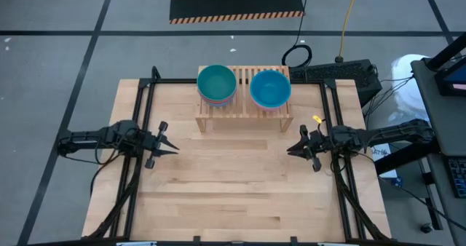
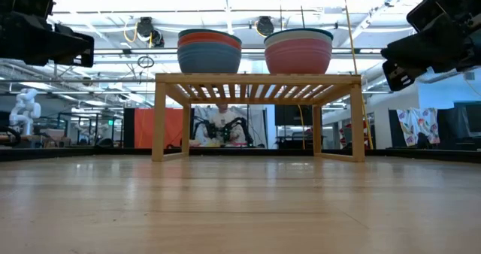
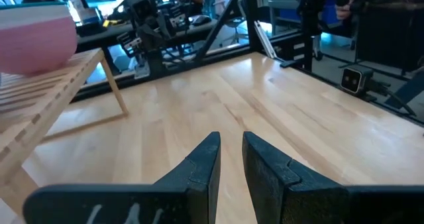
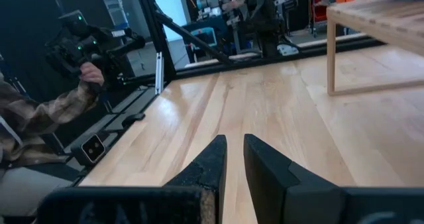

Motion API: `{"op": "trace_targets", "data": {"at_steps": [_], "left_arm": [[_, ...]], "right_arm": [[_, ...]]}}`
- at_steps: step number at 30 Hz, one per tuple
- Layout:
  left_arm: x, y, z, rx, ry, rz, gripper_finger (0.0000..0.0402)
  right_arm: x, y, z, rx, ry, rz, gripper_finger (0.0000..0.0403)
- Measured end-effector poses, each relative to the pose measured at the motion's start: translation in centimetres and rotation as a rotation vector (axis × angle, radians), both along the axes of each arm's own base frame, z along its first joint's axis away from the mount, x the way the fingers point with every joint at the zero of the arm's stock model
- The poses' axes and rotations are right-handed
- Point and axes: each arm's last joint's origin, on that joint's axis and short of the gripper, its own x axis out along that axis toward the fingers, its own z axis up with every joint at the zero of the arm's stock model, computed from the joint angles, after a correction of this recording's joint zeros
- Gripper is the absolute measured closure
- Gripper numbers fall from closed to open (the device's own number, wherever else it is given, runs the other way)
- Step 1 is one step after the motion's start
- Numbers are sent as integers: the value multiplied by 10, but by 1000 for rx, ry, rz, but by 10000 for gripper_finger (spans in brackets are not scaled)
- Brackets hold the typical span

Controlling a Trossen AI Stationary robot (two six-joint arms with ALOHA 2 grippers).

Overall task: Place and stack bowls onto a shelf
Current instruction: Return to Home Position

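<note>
The light-wood shelf stands on its legs at the table's far middle and carries two stacks of bowls on its slatted top. The left stack has a teal bowl uppermost; in the low view it shows a blue bowl at the bottom, then red and teal rims. The right stack has a blue bowl uppermost; the low view shows pink below and a white rim. My left gripper hovers by the table's left side, slightly open and holding nothing. My right gripper hovers by the right side, shut.
Black frame rails run along both table sides under the arms. The bare wooden tabletop stretches between the grippers and to the near edge. Beyond the table, a person's hand in a plaid sleeve holds a dark handle.
</note>
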Motion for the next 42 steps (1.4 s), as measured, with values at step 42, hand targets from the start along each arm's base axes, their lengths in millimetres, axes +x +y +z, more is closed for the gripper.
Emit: {"op": "trace_targets", "data": {"at_steps": [42], "left_arm": [[1, 7, 0, -131, 26, 271, 330]], "right_arm": [[0, 0, 2, -9, -20, 0, 358]]}}
